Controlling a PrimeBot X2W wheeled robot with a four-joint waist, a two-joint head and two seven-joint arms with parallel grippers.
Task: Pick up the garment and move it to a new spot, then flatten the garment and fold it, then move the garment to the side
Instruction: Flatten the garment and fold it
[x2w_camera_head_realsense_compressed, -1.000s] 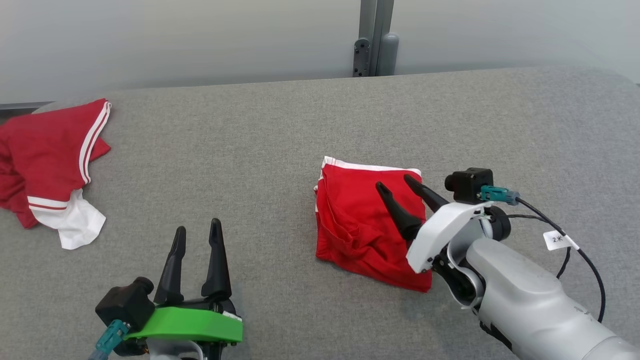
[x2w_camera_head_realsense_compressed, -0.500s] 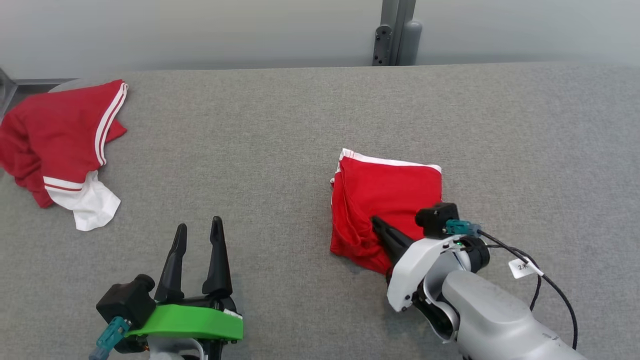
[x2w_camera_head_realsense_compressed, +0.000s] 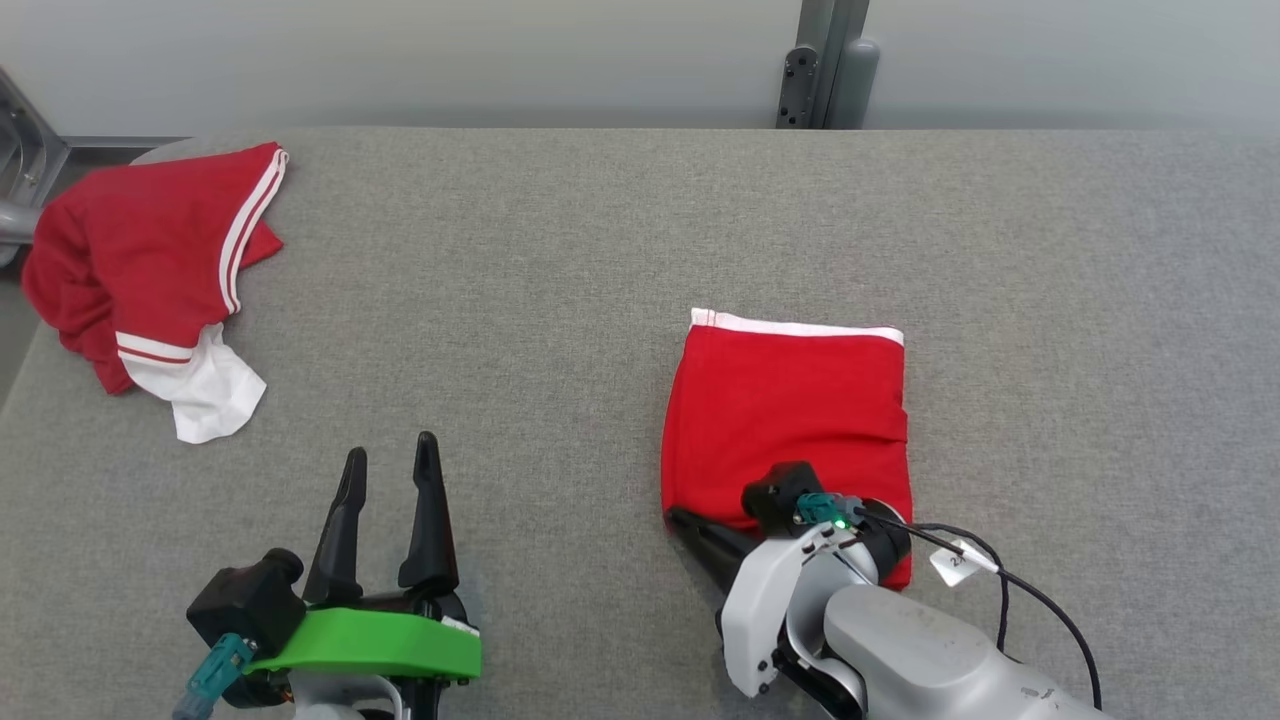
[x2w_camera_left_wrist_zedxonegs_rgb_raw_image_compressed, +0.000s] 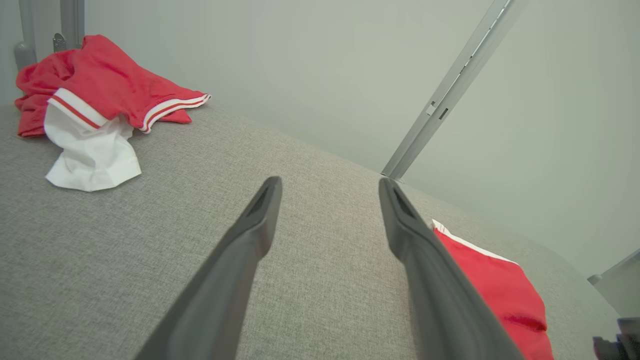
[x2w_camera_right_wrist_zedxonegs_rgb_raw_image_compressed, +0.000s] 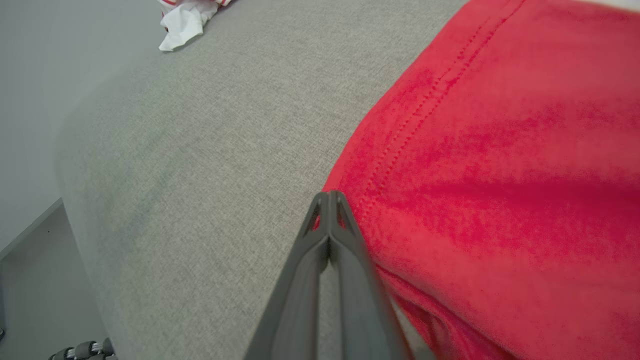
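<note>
The left gripper (x2w_camera_head_realsense_compressed: 392, 448) has two long, tapering dark fingers on a bright green mount (x2w_camera_head_realsense_compressed: 370, 645), with a black camera block (x2w_camera_head_realsense_compressed: 245, 600) and teal connector (x2w_camera_head_realsense_compressed: 215, 672) at its 8 o'clock. The right gripper (x2w_camera_head_realsense_compressed: 680, 518) has a white shell (x2w_camera_head_realsense_compressed: 760, 600) and a grey forearm (x2w_camera_head_realsense_compressed: 930, 650). At the shell's 2 o'clock a black cable (x2w_camera_head_realsense_compressed: 1040, 600) carries a white tag (x2w_camera_head_realsense_compressed: 955, 565).

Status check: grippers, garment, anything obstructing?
Left gripper open, clear of cloth. Right gripper shut at near-left corner of folded red garment; grip on cloth unclear. Crumpled red-and-white garment far left, not obstructing.
</note>
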